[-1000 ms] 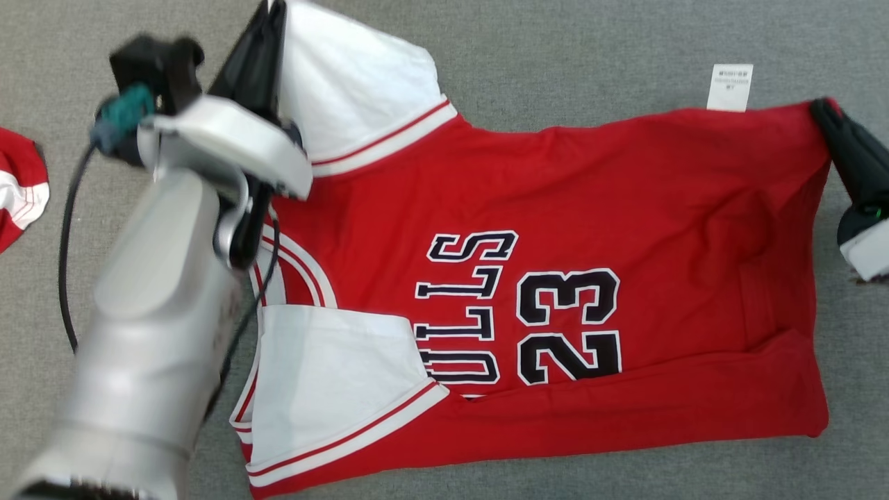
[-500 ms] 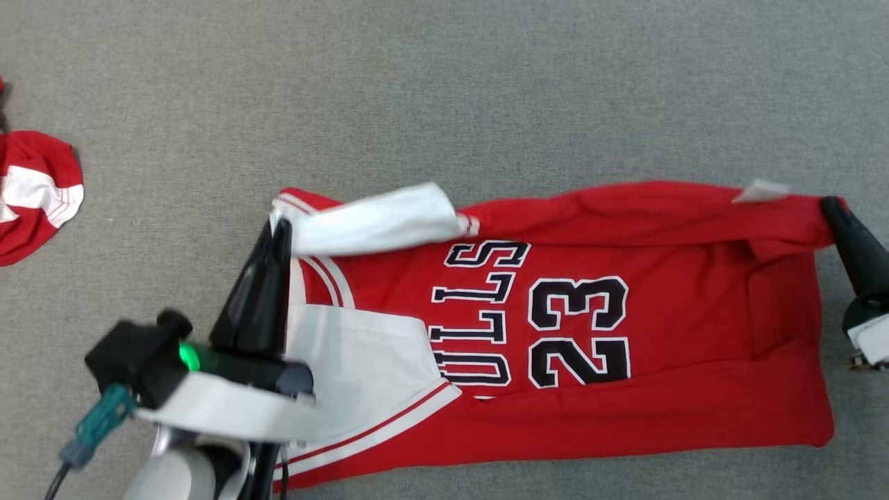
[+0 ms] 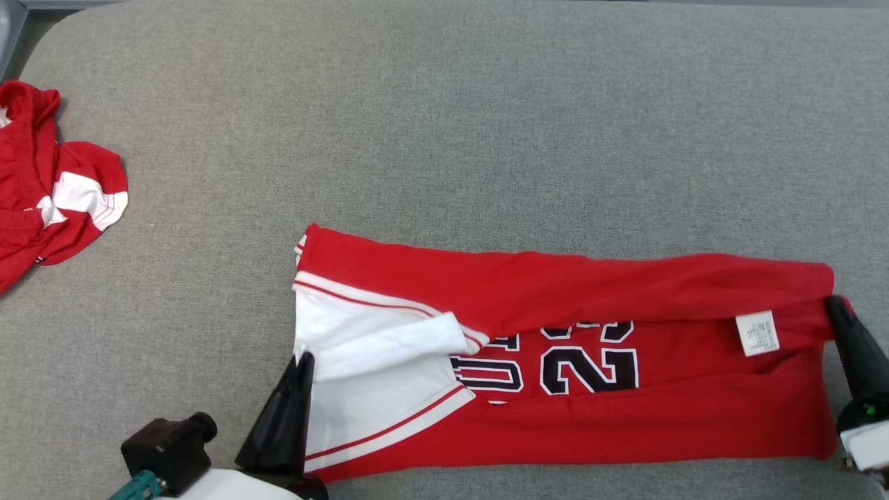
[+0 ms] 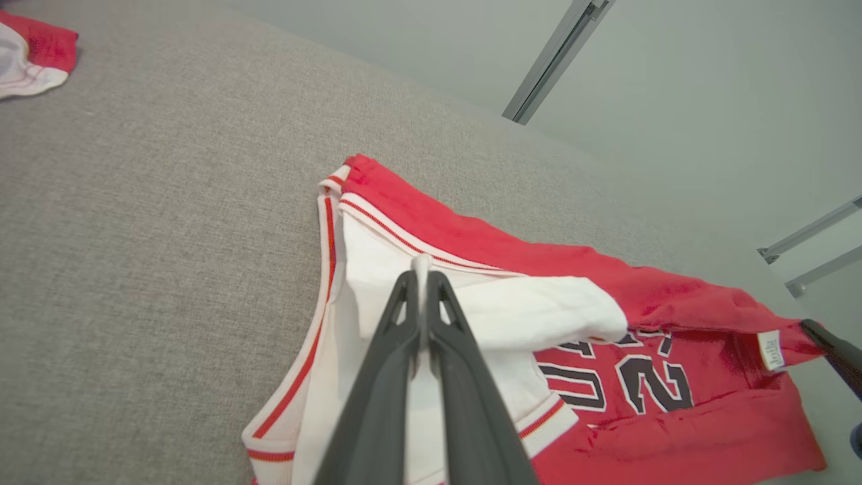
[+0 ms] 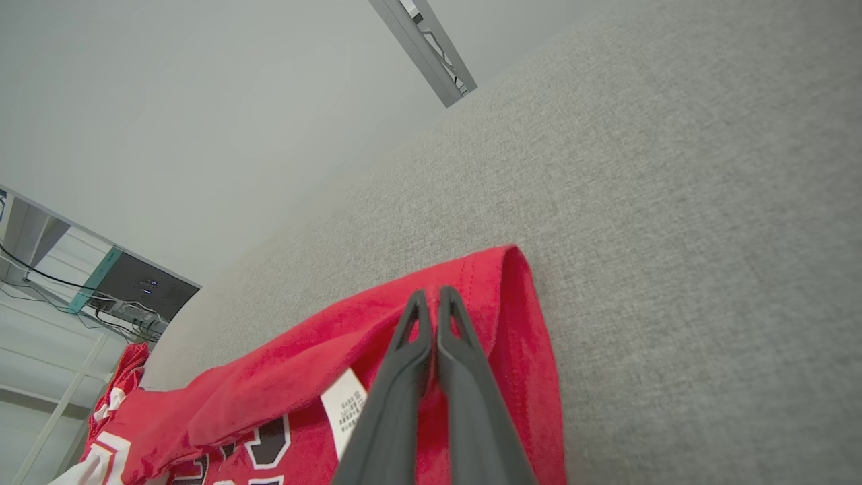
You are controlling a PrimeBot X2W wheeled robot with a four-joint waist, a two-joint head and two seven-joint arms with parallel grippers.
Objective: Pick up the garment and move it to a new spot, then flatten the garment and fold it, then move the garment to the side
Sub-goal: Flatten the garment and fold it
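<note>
A red garment (image 3: 555, 285) with white sleeves and a black "23" print lies on the grey table (image 3: 444, 125), its far long edge folded over toward me. My left gripper (image 3: 304, 360) is shut on the white sleeve edge at the garment's left end; the left wrist view shows white cloth pinched at the tips of the left gripper (image 4: 422, 269). My right gripper (image 3: 832, 303) is shut on the red hem corner at the right end. There the right gripper (image 5: 429, 296) has red cloth of the garment (image 5: 283, 391) around its tips. A white label (image 3: 757, 333) faces up.
A second red and white garment (image 3: 48, 187) lies bunched at the table's far left. The table's rounded corner (image 3: 28, 35) shows at the top left. Bare grey surface stretches beyond the folded garment.
Both grippers have drawn the garment's far edge toward me, folding it over the lettering and the top of the number. The head view has also shifted.
</note>
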